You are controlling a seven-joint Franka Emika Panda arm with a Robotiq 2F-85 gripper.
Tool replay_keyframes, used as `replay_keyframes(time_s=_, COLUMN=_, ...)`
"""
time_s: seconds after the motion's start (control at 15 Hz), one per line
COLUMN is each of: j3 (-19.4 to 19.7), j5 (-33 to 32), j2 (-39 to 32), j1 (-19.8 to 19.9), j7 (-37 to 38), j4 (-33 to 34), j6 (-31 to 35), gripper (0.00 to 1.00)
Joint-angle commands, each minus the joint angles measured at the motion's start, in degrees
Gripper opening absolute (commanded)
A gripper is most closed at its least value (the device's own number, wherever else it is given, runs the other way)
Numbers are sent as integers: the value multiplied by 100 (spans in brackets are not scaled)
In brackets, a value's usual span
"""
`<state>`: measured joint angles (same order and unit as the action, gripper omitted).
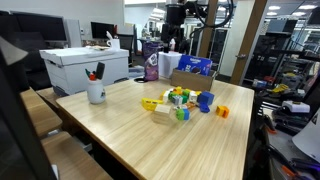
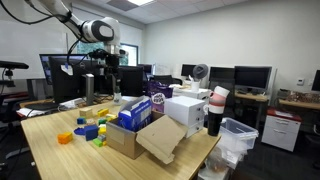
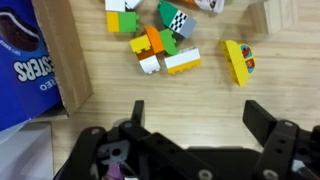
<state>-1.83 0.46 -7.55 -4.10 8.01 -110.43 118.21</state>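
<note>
Hovering high above the wooden table [image 1: 150, 140], the gripper [image 1: 172, 42] hangs off the white arm at the far end, well clear of everything below. In the wrist view the gripper [image 3: 195, 135] fills the bottom edge, its two black fingers [image 3: 265, 125] spread wide apart with only bare wood between them. It is empty and grips nothing.

Straight below and a touch ahead of those fingers sits the pile of toy blocks [image 3: 155, 40]: green, white, orange and yellow bricks packed together, with a checkered piece at the top of it. Just off to one side, apart from the pile, a rounded yellow block [image 3: 238, 62] lies alone on the wood. In an exterior view the same pile of toy blocks [image 1: 180, 100] sits near the middle of the table, and a small orange block [image 1: 222, 112] lies by itself near the table's edge.

Beside the pile stands an open cardboard box [image 3: 60, 60], and inside it a blue snack pack [image 3: 20, 60] shows white lettering. In an exterior view that cardboard box [image 2: 135, 135] has its flap folded out toward the camera.

Farther along the table, a white mug of pens [image 1: 96, 92] stands near a big white box [image 1: 85, 65], both well away from the gripper.
</note>
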Motion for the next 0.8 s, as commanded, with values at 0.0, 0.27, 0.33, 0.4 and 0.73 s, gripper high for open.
replay_keyframes(time_s=0.0, j3=-53, j5=-671, j2=-386, j1=-77, j7=-157, j4=549, j6=-728, gripper=100)
replay_keyframes(time_s=0.27, j3=-54, j5=-1277, j2=-729, j1=-213, j7=-46, j4=959, j6=-880, gripper=100)
replay_keyframes(time_s=0.33, j3=-45, j5=-1341, j2=-804, j1=-235, j7=11, j4=1046, j6=-812, gripper=100)
replay_keyframes(time_s=0.4, j3=-42, j5=-1356, j2=-856, j1=-245, j7=10, j4=1112, j6=-792, gripper=100)
replay_keyframes(time_s=0.73, j3=12, j5=-1257, j2=-1145, j1=-250, j7=243, j4=1542, j6=-786, gripper=100)
